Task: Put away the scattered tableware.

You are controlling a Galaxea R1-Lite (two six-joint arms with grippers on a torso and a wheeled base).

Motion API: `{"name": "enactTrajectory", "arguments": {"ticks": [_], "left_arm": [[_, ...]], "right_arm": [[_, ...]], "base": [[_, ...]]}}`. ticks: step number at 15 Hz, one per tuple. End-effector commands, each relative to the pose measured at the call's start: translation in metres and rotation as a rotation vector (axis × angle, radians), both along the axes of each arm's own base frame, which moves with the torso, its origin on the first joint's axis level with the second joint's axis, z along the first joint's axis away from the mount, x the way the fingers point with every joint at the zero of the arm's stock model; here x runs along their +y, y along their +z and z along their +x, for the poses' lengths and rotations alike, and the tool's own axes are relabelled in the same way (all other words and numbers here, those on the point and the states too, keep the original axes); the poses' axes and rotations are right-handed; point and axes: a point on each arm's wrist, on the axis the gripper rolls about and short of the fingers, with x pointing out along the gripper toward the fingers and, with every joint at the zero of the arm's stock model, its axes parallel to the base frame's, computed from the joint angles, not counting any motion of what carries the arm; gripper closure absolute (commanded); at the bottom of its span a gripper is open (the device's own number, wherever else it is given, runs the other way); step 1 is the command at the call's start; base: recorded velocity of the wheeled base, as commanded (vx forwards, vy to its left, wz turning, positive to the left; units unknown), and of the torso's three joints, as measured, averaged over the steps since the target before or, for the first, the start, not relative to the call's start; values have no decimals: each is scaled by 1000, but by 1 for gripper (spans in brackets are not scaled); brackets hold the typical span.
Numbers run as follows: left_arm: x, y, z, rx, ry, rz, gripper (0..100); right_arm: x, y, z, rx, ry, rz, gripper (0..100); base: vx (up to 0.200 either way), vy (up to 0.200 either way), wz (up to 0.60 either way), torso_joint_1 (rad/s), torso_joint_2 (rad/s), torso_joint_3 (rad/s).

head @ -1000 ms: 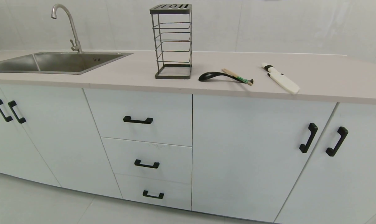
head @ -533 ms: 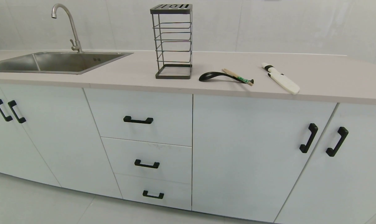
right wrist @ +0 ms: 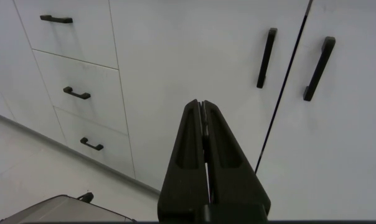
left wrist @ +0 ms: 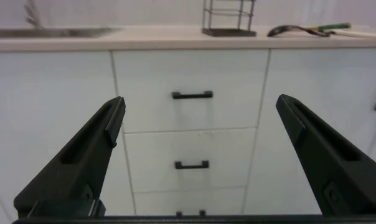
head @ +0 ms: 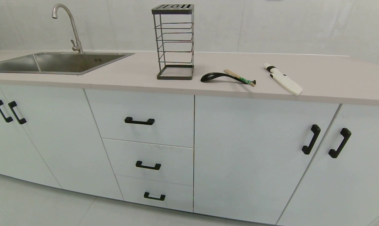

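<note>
On the pale countertop lie a black spoon, a pair of wooden chopsticks crossing its handle, and a white knife-shaped utensil with a black band further right. A black wire utensil rack stands upright left of the spoon. My left gripper is open, low in front of the drawers, with the rack and the spoon far off on the counter. My right gripper is shut on nothing, facing the cabinet doors.
A steel sink with a curved tap is set in the counter's left end. Below are white cabinets: a stack of three drawers with black handles and doors with vertical handles. Tiled floor lies in front.
</note>
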Motion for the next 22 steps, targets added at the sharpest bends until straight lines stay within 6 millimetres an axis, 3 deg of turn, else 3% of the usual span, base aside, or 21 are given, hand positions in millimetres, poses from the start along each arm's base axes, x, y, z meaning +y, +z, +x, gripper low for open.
{"name": "enactTrajectory", "arguments": {"ticks": [1, 2, 3, 4, 5, 6, 10, 12, 15, 17, 22], "left_arm": [[-10, 10, 55, 274, -199, 8, 0], [-21, 4, 81, 405, -290, 49, 0], [-28, 0, 91, 452, -323, 78, 0], [-43, -7, 112, 495, -394, 195, 0], [-48, -11, 121, 487, -408, 264, 0], [-58, -22, 144, 462, -436, 470, 0], [-73, -50, 180, 434, -567, 842, 0], [-76, -65, 188, 503, -562, 920, 0], [-84, -71, 204, 517, -586, 957, 0], [-97, -89, 235, 491, -640, 1102, 0], [-105, -124, 270, 560, -673, 1146, 0]], "right_arm": [[0, 0, 0, 2, 0, 0, 100], [0, 0, 0, 2, 1, 0, 100], [0, 0, 0, 2, 0, 0, 100], [0, 0, 0, 3, -2, 0, 100], [0, 0, 0, 3, 0, 0, 100], [0, 0, 0, 3, -2, -1, 100], [0, 0, 0, -2, -2, -10, 100], [0, 0, 0, -2, -2, -10, 100], [0, 0, 0, -2, -1, -12, 100], [0, 0, 0, -1, 0, -3, 100], [0, 0, 0, -6, 0, -4, 100]], "base": [[0, 0, 0, 0, 0, 0], [0, 0, 0, 0, 0, 0], [0, 0, 0, 0, 0, 0], [0, 0, 0, 0, 0, 0], [0, 0, 0, 0, 0, 0], [0, 0, 0, 0, 0, 0], [0, 0, 0, 0, 0, 0], [0, 0, 0, 0, 0, 0], [0, 0, 0, 0, 0, 0], [0, 0, 0, 0, 0, 0], [0, 0, 0, 0, 0, 0]]}}
